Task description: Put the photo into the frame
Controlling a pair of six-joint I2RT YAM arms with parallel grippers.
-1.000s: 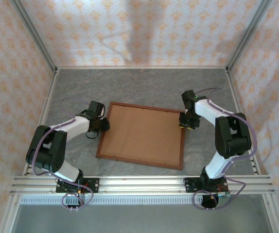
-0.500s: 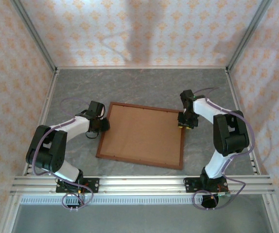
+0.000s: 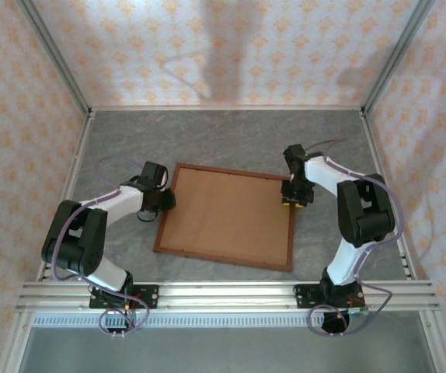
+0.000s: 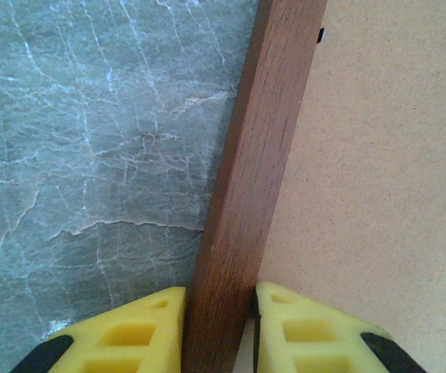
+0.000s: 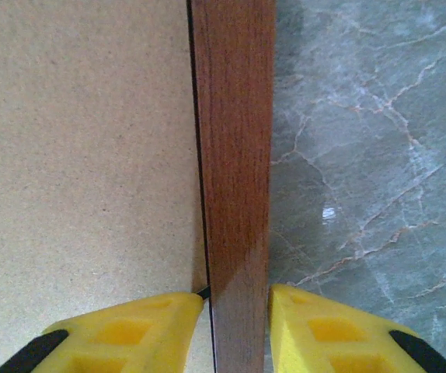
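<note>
Left gripper point(image 4: 219, 299): yellow fingers point(image 4: 137, 330) pinch the left rail of the frame point(image 4: 262, 140), one pad on the outer side over the table, the other on the inner side over the backing board point(image 4: 378, 155). Right gripper point(image 5: 237, 299): same grip on the opposite rail, pads touching or just beside the wood on both sides, so closed on it.

The frame lies flat mid-table, back up, slightly skewed, with the brown board filling it.

The surface is a grey marble-pattern table point(image 3: 223, 140), bare around the frame. Cream wallpaper walls point(image 3: 207, 47) with an orange motif stand on three sides, with metal posts in the corners and an aluminium rail point(image 3: 223, 291) along the near edge.

The left arm is bent at the elbow and reaches right and forward, its wrist low at the frame's left side. The right arm folds up from its base, forearm angled in toward the far right corner region, wrist pointing down.

Count: two arms, two grippers, one frame, one backing board.
</note>
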